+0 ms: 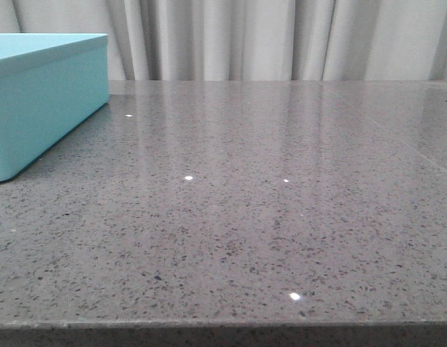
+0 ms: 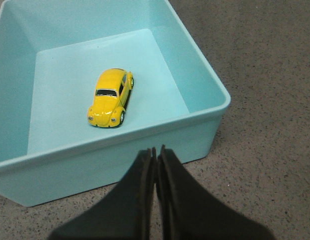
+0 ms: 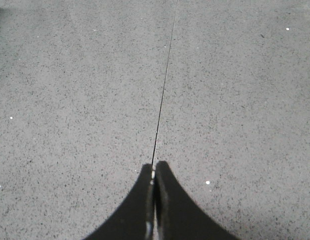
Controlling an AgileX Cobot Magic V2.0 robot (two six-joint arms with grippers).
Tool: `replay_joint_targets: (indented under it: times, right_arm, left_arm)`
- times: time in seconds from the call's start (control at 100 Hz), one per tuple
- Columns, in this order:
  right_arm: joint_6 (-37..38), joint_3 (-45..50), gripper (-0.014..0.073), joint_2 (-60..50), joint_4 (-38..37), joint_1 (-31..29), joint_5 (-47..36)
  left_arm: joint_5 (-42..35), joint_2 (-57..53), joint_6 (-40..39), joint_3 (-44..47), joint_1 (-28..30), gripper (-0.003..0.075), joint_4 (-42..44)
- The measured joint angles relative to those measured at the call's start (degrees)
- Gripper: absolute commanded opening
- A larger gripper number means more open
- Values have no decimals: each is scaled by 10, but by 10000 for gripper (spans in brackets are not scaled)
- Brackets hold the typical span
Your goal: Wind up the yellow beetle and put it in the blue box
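The yellow beetle [image 2: 110, 97] stands on its wheels on the floor of the blue box [image 2: 205, 85], near the middle, touching no wall. In the front view the blue box [image 1: 42, 101] sits at the far left of the table and hides the car inside. My left gripper [image 2: 156, 148] is shut and empty, hovering outside the box's near wall. My right gripper [image 3: 154, 164] is shut and empty above bare grey tabletop, over a thin seam line [image 3: 165, 85]. Neither arm shows in the front view.
The grey speckled stone table [image 1: 266, 217] stretches to the right of the box, its front edge at the bottom of the front view. A pale curtain [image 1: 281, 36] hangs behind the table's far edge.
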Motion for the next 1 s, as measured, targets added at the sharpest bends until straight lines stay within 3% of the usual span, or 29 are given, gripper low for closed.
replay_joint_targets:
  times: [0.42, 1.0]
  right_arm:
    - [0, 122, -66, -119, 0, 0, -77]
    - [0, 129, -66, -135, 0, 0, -58]
  left_arm:
    - [-3, -141, -2, 97, 0, -19, -20]
    - [0, -157, -2, 101, 0, -19, -24]
